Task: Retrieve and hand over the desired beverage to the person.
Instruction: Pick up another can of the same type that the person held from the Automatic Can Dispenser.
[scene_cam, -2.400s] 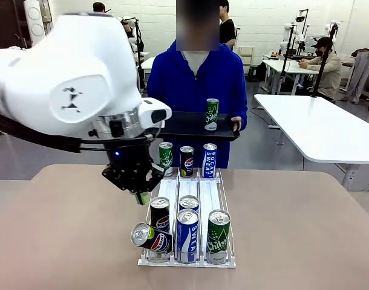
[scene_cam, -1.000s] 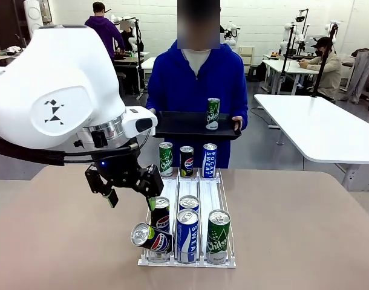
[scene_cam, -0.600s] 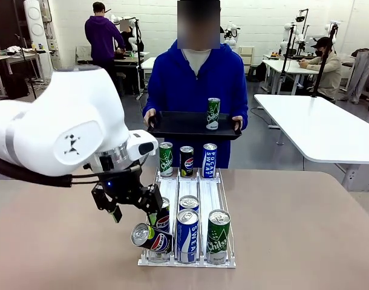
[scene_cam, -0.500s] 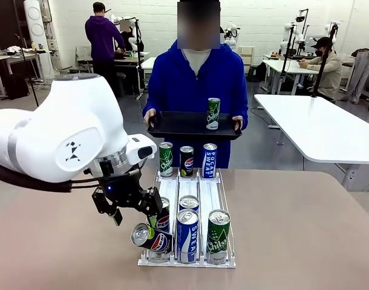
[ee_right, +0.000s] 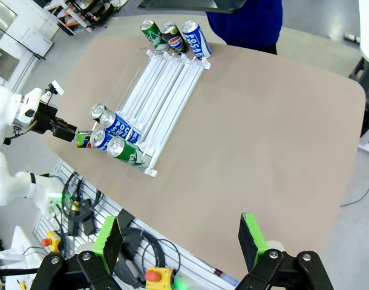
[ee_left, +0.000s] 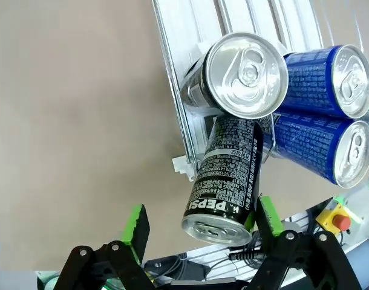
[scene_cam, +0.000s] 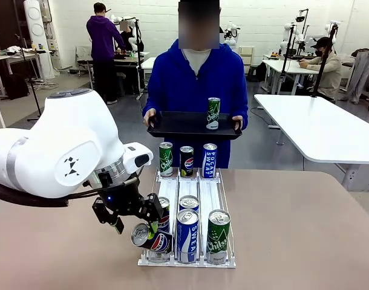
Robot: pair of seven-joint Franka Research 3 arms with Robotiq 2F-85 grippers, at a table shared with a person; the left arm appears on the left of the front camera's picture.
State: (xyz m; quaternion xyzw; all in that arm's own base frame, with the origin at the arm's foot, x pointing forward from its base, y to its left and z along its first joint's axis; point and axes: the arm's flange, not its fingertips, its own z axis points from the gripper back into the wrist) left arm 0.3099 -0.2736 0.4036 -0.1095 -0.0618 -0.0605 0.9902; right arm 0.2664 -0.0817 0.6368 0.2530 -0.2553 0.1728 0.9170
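- Descent is the change: over the last couple of seconds our left gripper [scene_cam: 133, 219] has dropped from above the rack [scene_cam: 187, 261] to the tipped Pepsi can [scene_cam: 149, 237] at its front-left corner.
- We see the jaws wide, one green pad on each side of that can [ee_left: 225, 181], not yet touching it.
- We judge a grasp is about to begin; the can lies tilted against a second Pepsi can [ee_left: 239, 77], so it may roll as we close.
- Our right gripper [ee_right: 179, 243] hangs high over the near table edge, jaws wide, holding nothing.
- The person [scene_cam: 196, 81] stands at the far side holding a black tray [scene_cam: 178, 125] with a green can [scene_cam: 213, 113] already upright on it.
- The table [scene_cam: 305, 229] is a plain tan surface; beyond it are white tables and other people in a lab room.
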